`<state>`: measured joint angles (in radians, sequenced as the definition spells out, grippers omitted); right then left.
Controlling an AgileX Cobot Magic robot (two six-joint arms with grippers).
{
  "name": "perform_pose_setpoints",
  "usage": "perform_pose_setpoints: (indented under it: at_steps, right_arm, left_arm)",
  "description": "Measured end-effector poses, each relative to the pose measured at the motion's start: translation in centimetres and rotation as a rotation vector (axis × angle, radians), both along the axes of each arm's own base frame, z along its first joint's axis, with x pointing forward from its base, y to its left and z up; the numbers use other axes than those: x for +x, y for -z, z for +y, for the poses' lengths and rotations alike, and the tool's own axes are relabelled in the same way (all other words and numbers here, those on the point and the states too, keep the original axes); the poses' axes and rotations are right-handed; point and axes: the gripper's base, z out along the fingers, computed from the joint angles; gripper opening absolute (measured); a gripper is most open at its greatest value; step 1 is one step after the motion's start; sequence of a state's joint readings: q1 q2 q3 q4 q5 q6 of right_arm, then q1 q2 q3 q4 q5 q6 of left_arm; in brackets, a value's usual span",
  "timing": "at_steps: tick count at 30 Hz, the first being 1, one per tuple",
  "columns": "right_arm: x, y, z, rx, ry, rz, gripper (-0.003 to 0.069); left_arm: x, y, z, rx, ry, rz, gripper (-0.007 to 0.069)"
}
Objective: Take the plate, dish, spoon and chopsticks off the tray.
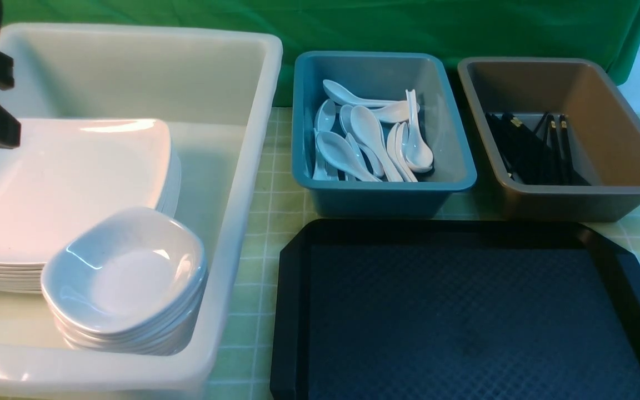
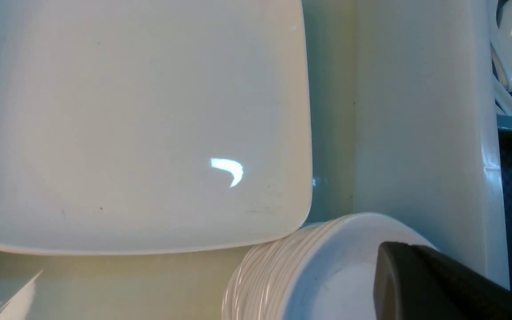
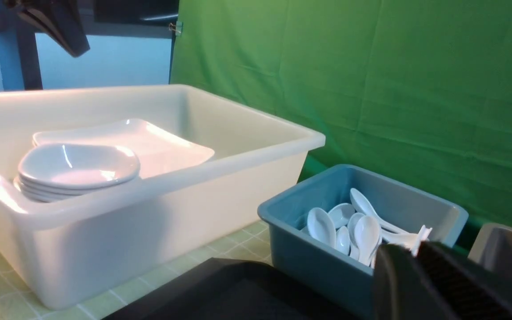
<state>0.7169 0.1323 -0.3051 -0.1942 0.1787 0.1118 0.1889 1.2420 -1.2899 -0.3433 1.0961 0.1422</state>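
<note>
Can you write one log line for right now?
tray: bare inside | plates and bowls: white tub | left pincer: shut, nothing held

A green tiled cloth covers the counter [image 1: 242, 333]. Directly on it I see the big white tub [image 1: 245, 183] at nine o'clock, the teal tub [image 1: 375, 203] at twelve, the brown tub [image 1: 570, 206] at one, and the black tray [image 1: 464, 311] toward four.

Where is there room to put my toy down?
The black tray is bare where it shows, below the teal tub and brown tub. The white bin is crowded with plates and bowls.
</note>
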Motion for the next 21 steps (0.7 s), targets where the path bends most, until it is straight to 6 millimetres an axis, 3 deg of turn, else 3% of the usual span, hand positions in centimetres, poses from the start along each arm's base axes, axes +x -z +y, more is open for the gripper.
perform_pose_setpoints:
  at_steps: [14,18,21]
  right_arm:
    - [0.0,0.2,-0.2,0.000,0.025,0.001,0.0092]
    - [0.3,1.2,-0.4,-0.017,0.102,0.022,0.0100]
    - [0.7,3.4,-0.8,-0.038,0.203,0.055,0.0103]
  left_arm:
    - [-0.8,0.5,-0.3,-0.023,0.024,0.104,-0.0016]
    - [-0.8,0.5,-0.3,-0.025,0.023,0.101,-0.0016]
    - [-0.8,0.5,-0.3,-0.025,0.022,0.099,-0.0016]
